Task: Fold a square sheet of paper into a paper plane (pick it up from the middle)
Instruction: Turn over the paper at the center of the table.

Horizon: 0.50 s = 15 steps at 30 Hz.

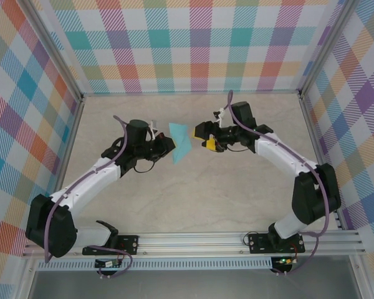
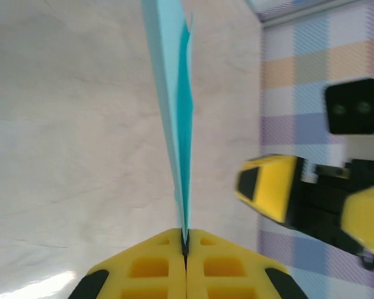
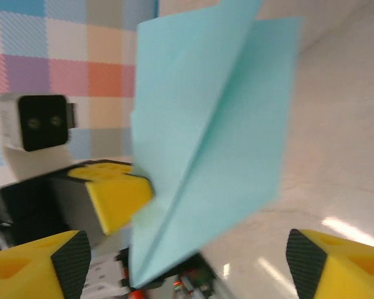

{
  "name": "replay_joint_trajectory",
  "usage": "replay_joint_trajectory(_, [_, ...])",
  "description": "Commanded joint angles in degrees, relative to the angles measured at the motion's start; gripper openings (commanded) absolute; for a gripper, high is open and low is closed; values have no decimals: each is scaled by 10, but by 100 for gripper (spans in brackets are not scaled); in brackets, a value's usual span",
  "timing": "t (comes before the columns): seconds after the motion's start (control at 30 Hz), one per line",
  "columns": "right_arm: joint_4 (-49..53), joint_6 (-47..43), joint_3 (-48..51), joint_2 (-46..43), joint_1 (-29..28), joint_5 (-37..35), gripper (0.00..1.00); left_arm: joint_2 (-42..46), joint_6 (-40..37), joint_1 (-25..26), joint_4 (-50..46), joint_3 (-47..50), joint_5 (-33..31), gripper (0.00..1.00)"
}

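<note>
Left end effector [image 2: 185, 240] clamped, right [image 1: 206, 137] agape

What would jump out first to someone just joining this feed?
The turquoise paper plane catches the eye first, held up over the middle of the table between the two arms. The left gripper is shut on its folded edge, while the right gripper stands open right beside it. Bright checkered walls frame the scene.
</note>
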<state>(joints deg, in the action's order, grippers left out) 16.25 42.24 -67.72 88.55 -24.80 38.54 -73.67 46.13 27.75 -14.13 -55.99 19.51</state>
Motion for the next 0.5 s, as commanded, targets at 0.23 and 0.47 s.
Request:
replay_joint_trajectory(0.23, [142,-65,35,-74,2,-282,99,-141,-120,89,-506,-210,-491,6])
replay_joint_trajectory(0.47, [152,-57,51,-79,2,-324,99,-289,-75,143,-560,-291,-560,6])
